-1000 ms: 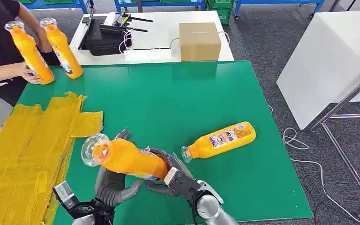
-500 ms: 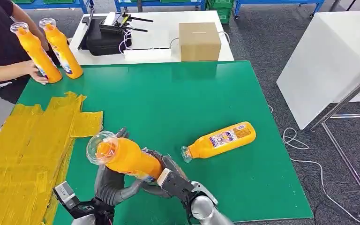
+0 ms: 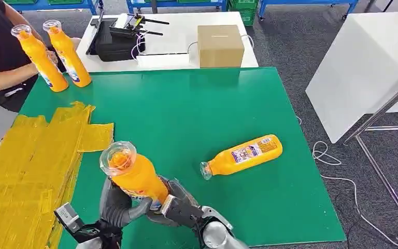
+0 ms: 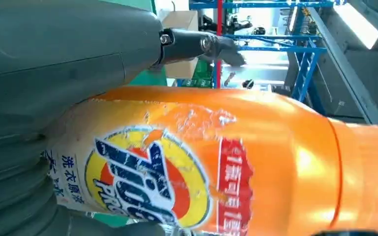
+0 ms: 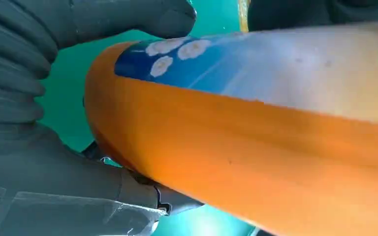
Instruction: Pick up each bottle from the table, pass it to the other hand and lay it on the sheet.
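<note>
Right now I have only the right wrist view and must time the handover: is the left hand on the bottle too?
Observer: Yes, the left hand grips the held bottle opposite the right hand.
Operator: Where is the sheet?
Observer: The yellow sheet lies on the robot's left side of the green table.
Operator: Any more bottles to fetch?
Observer: One lying bottle rests on the table, to the right of the hands.
</note>
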Motion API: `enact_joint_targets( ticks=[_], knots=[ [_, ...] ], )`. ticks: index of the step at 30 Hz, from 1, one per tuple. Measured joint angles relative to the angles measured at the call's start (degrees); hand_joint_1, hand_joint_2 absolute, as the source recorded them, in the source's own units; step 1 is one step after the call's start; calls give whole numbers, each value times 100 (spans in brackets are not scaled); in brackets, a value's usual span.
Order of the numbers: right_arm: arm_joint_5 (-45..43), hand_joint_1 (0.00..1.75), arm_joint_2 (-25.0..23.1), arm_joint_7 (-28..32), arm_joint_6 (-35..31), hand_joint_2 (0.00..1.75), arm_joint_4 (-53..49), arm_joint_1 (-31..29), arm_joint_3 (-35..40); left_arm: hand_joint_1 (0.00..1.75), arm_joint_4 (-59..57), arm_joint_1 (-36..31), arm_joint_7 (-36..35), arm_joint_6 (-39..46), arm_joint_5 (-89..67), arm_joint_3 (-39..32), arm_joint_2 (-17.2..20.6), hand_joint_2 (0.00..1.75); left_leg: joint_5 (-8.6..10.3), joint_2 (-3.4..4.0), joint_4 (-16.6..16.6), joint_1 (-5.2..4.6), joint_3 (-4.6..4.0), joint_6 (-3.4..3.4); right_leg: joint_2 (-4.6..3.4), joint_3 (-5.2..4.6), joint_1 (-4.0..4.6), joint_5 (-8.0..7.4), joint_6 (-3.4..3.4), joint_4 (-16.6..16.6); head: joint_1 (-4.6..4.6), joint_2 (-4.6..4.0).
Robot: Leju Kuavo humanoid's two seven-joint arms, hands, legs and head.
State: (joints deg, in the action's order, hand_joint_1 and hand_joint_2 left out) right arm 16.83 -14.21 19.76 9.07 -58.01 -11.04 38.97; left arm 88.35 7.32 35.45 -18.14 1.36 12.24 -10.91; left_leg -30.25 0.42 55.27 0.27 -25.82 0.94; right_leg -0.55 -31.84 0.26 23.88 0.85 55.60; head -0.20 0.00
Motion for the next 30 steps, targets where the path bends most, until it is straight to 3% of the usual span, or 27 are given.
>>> enact_joint_targets(
  ticks=[23, 24, 25, 27, 28, 30],
  knots=[
    [-52, 175, -72, 4, -28, 175, 544, -159, 260, 175, -199, -42, 140, 101, -485, -100, 138, 175, 0, 0, 0, 0, 0, 0, 0, -2, 0, 0, 0, 0, 0, 0],
    [-57, 134, -74, 4, -28, 175, 557, -168, 271, 175, -212, -49, 149, 101, -500, -101, 149, 175, 0, 0, 0, 0, 0, 0, 0, -2, 0, 0, 0, 0, 0, 0],
    [-57, 0, -74, 4, -29, 175, 568, -173, 275, 175, -219, -53, 153, 101, -516, -100, 157, 175, 0, 0, 0, 0, 0, 0, 0, -2, 0, 0, 0, 0, 0, 0],
    [-59, 0, -74, 6, -46, 175, 590, -172, 282, 175, -236, -54, 162, 125, -590, -101, 179, 175, 0, 0, 0, 0, 0, 0, 0, -2, 0, 0, 0, 0, 0, 0],
    [-57, 0, -72, 9, -70, 0, 594, -170, 282, 175, -240, -59, 162, 149, -621, -100, 192, 175, 0, 0, 0, 0, 0, 0, 0, -2, 0, 0, 0, 0, 0, 0],
    [-59, 0, -42, 22, -214, 0, 590, -141, 275, 175, -240, -74, 134, 349, -762, -109, 225, 175, 0, 0, 0, -1, 0, 0, 0, -1, 0, 0, 0, 0, 0, 0]
  ],
)
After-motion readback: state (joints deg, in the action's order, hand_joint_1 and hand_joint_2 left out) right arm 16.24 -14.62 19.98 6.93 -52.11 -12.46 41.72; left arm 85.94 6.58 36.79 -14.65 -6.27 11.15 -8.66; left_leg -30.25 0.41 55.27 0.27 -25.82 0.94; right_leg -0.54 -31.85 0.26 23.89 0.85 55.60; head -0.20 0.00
